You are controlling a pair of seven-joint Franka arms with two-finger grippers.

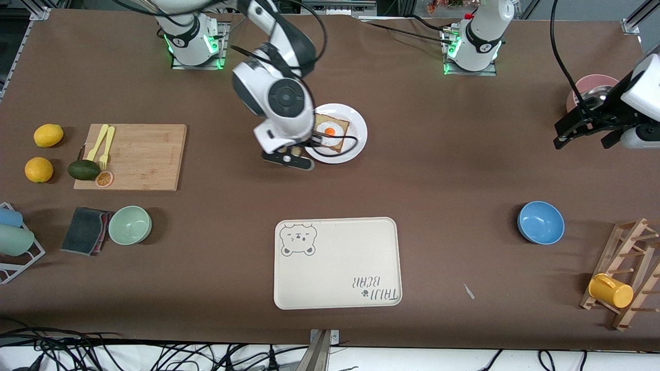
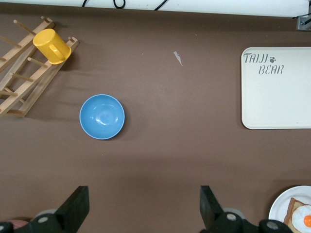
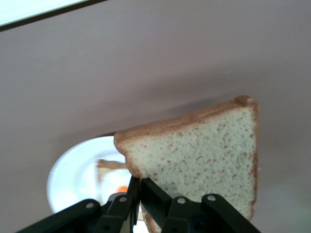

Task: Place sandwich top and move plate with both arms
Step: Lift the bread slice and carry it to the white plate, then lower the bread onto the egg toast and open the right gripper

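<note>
Brown surface point(image 1: 438, 170) — egg slice point(image 1: 330, 133) waits on the plate point(image 1: 358, 131). Right tool point(image 3: 141, 194) pinches the sandwich top point(image 3: 204, 160), unplaced; left tool point(image 2: 143, 213) wide, waiting — plate unmoved.

brown table point(image 1: 443, 170), plate point(image 1: 357, 129), tray point(image 1: 337, 263), bowls point(image 1: 540, 222)

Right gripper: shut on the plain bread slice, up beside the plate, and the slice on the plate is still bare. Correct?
Not quite. The right gripper is shut on the sandwich top beside the plate, but the slice on the plate already carries a fried egg, as the front view shows.
</note>
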